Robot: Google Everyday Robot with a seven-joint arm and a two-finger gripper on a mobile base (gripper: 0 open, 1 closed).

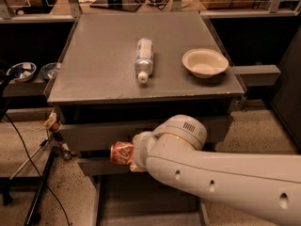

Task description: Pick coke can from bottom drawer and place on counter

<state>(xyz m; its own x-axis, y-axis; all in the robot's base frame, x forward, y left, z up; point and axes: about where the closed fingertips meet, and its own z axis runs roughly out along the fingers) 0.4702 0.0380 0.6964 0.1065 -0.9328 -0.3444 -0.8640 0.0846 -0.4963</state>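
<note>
Just in front of the grey drawer fronts, above the pulled-out bottom drawer (141, 208): the coke can (121, 152), lying sideways with its white lettering toward the camera, held clear of the drawer floor. Clamped at its right end by the gripper (133, 158) — fingers mostly hidden behind the white wrist, closed on the can. White arm (225, 182) reaching in from the lower right. Up on the counter (99, 65): a clear plastic bottle (144, 59) lying flat, white cap toward the front edge, and to its right, well apart — a pale bowl (205, 62), upright.

coke can (123, 153): white script, probably Coca-Cola | held in jaws above bottom drawer (136, 199) | nothing else legible
</note>
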